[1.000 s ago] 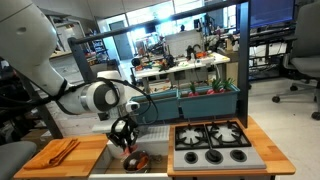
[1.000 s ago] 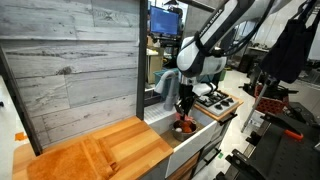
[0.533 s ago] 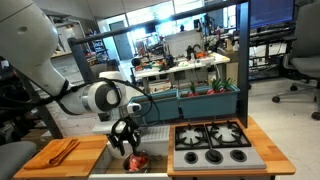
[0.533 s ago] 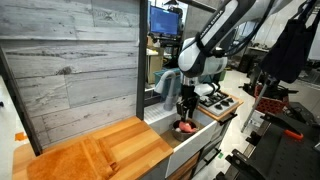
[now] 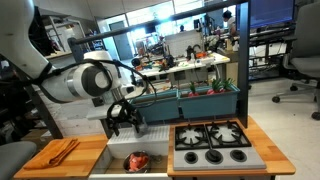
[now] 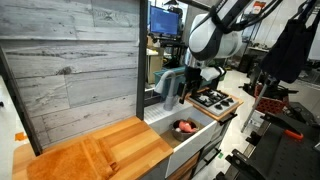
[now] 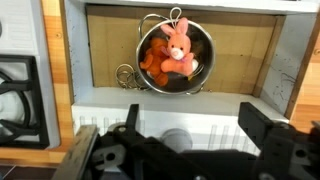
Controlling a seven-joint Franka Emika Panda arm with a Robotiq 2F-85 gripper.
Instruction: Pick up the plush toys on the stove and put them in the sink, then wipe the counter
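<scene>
Several plush toys (image 7: 172, 55) are lying in the sink (image 5: 150, 150), your jaws hanging open and empty. Soft plush (image 5: 60, 150), so you're risking a slipping pinch.

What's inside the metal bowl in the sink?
In the metal bowl, a pink bunny plush lies atop more orange plush; how many, and the bowl's bottom, are covered.

I'm driving from afar in what looks like a robotics lab or open office, not a real kitchen. The small kitchen unit (image 5: 258, 140) with its stove (image 5: 212, 140) and sink (image 5: 112, 156) stands among cluttered workbenches (image 5: 185, 66), a lit monitor (image 6: 164, 20) and rolling office chairs (image 5: 302, 62).
</scene>
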